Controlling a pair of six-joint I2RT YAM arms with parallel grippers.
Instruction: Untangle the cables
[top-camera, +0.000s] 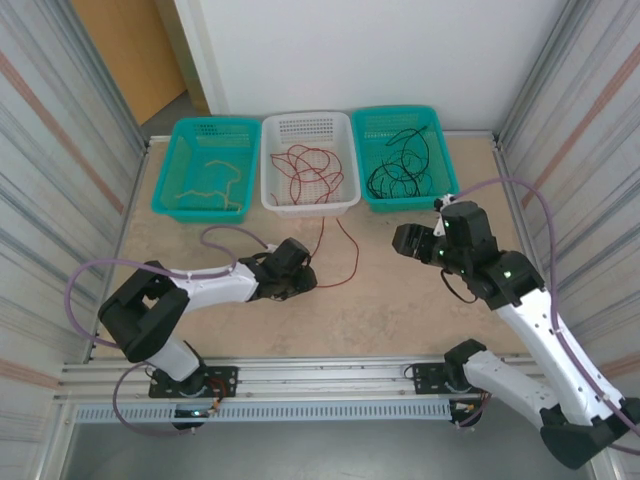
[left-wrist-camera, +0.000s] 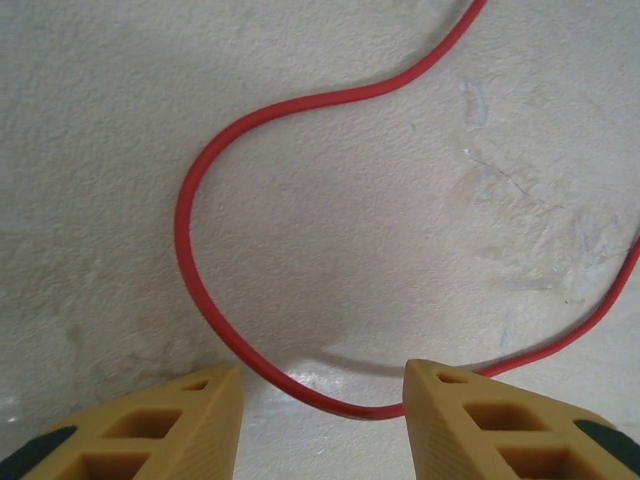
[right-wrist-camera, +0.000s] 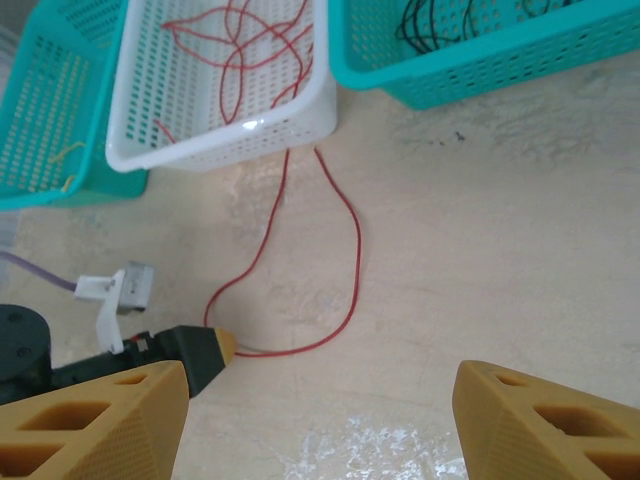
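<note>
Red cable (top-camera: 352, 255) lies in the white basket (top-camera: 310, 206), and a loop of red cable lies on the table in front of it. My left gripper (top-camera: 308, 280) is low at the loop's near end. In the left wrist view the red cable (left-wrist-camera: 190, 250) runs across the gap of the left gripper (left-wrist-camera: 320, 420), whose jaws stand apart on either side of it. My right gripper (top-camera: 405, 243) hovers open to the right of the loop, holding nothing. The right wrist view shows the red loop (right-wrist-camera: 355, 250) and a left fingertip (right-wrist-camera: 218, 350) touching it. The yellow-tan cable (top-camera: 215, 190) and the black cable (top-camera: 400, 170) rest in the teal baskets.
Three baskets stand in a row at the back: a teal basket (top-camera: 165, 200) on the left, the white one in the middle, and another teal basket (top-camera: 410, 205) on the right. Corrugated walls close in both sides. A lavender hose (top-camera: 225, 235) curls near the left arm.
</note>
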